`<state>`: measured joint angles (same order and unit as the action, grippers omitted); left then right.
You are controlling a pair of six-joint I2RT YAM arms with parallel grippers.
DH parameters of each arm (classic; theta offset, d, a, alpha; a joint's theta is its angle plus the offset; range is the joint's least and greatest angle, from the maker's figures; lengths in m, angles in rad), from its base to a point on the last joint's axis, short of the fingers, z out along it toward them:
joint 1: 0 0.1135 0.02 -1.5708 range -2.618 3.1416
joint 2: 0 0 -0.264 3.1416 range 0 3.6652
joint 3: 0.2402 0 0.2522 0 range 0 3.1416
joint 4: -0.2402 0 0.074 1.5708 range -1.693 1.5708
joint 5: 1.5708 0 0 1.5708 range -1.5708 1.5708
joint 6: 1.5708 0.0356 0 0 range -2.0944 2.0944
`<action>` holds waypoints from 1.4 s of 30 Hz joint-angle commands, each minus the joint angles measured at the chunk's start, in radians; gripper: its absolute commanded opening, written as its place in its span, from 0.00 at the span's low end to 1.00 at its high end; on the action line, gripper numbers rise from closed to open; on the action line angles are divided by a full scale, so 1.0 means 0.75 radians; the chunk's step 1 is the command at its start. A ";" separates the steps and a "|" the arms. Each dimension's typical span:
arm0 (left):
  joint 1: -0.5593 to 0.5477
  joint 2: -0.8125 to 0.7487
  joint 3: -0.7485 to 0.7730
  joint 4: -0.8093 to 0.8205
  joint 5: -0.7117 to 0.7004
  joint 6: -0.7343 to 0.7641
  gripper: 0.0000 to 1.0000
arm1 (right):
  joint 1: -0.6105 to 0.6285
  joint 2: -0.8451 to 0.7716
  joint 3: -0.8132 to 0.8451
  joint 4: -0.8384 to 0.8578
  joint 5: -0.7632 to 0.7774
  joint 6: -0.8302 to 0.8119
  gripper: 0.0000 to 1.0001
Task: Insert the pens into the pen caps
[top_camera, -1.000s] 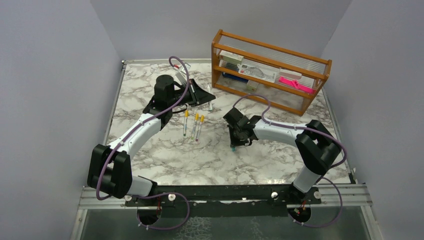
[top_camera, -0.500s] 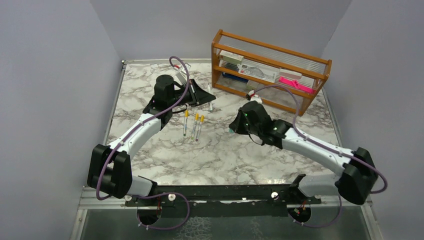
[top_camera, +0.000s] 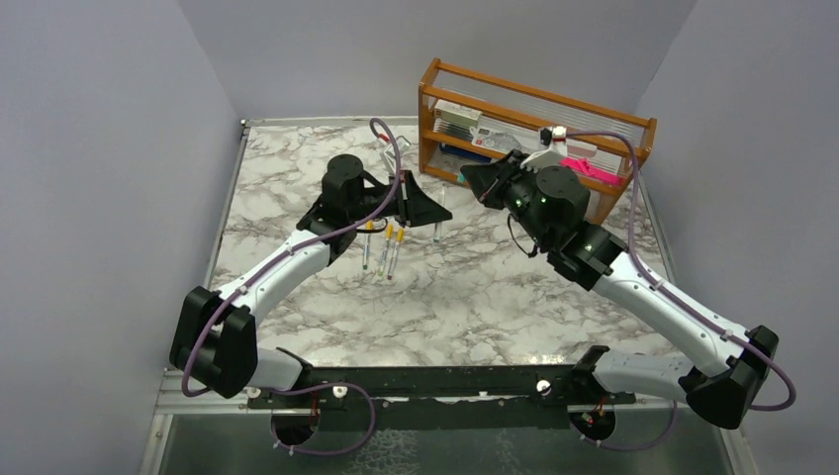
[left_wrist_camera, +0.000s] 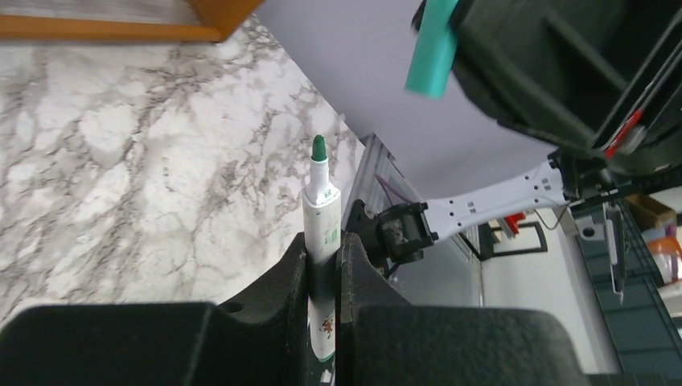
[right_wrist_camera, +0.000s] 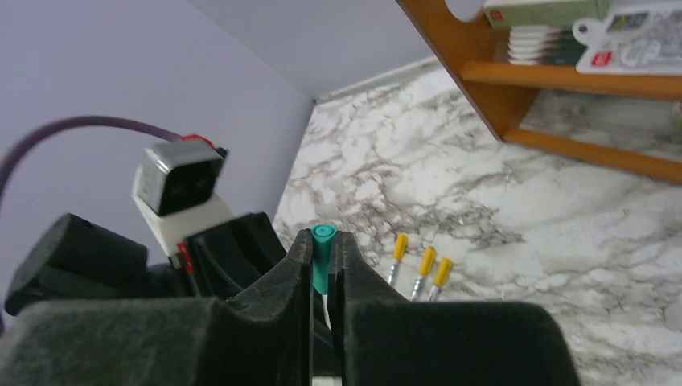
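My left gripper [top_camera: 427, 210] is shut on a white pen [left_wrist_camera: 322, 217] with a bare green tip, held above the table; the pen also shows in the top view [top_camera: 436, 232]. My right gripper [top_camera: 477, 180] is shut on a teal cap [right_wrist_camera: 322, 256], raised in front of the rack. In the left wrist view the teal cap [left_wrist_camera: 432, 47] sits up and to the right of the pen tip, apart from it. Three pens with yellow caps [top_camera: 384, 247] lie side by side on the table and also show in the right wrist view [right_wrist_camera: 424, 264].
A wooden rack [top_camera: 594, 203] with boxes, papers and a bright pink flat object [top_camera: 586, 165] stands at the back right. The marble table [top_camera: 445, 297] is walled in by grey panels on the left, back and right.
My right arm swung from the table's middle up and back toward the rack with the teal cap. My left gripper moved slightly right, with the white pen still in it.
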<state>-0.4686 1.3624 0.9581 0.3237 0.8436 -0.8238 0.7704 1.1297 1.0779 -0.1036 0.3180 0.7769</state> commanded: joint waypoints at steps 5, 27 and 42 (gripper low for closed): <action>-0.080 0.002 0.098 0.055 0.075 0.059 0.00 | -0.005 0.043 0.161 0.032 -0.019 -0.218 0.01; -0.102 0.026 0.145 0.055 0.063 0.055 0.00 | -0.005 0.068 0.131 0.017 -0.103 -0.201 0.01; -0.102 0.025 0.151 0.056 0.070 0.063 0.00 | -0.005 0.063 0.117 0.002 -0.089 -0.207 0.01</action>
<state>-0.5392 1.3842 1.0416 0.3325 0.8753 -0.7959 0.7700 1.1801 1.1751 -0.0994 0.2607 0.6380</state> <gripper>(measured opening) 0.105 0.067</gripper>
